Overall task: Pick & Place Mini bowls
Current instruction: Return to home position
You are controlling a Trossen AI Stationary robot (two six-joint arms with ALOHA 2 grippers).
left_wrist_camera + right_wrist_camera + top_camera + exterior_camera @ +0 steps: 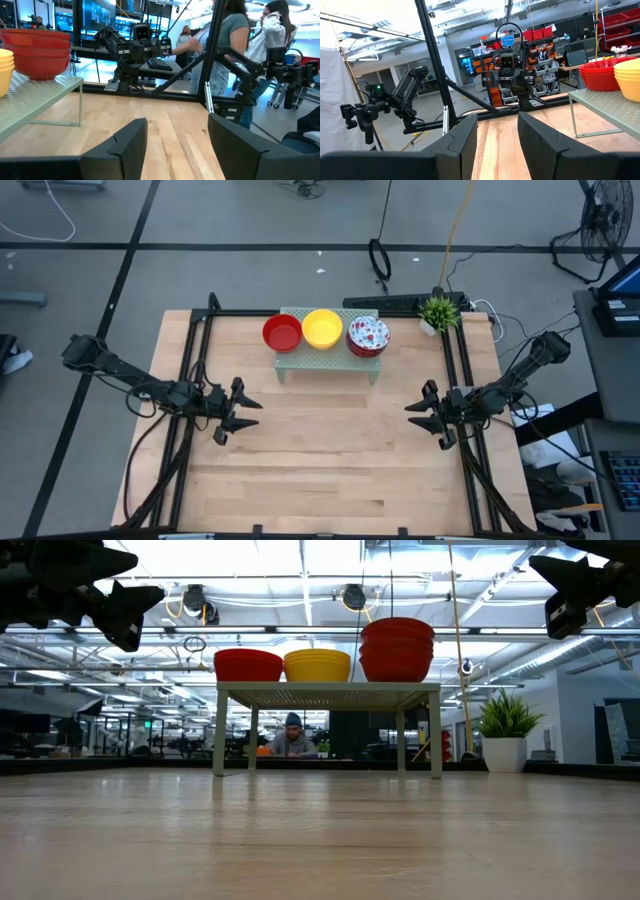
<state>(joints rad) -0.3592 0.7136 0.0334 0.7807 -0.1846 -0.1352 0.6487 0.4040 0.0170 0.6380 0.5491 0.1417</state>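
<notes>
The mini bowls sit in three stacks on a pale green mesh rack [330,363] at the table's far middle: red bowls [282,333], yellow bowls [322,328] and white floral bowls [367,336], whose outsides look red in the low view [397,648]. My left gripper [243,411] hovers open over the table's left half, in front of the rack. My right gripper [422,413] hovers open over the right half, facing it. The left wrist view shows my own open gripper [177,145], the right wrist view the other gripper [497,137]. The rack stands on its legs [219,735].
A small potted plant [438,313] stands at the far right corner beside a black power strip [385,301]. Black frame rails [195,370] run along both table sides. Bare wood [330,450] lies between and in front of the grippers. People [225,45] stand beyond the table.
</notes>
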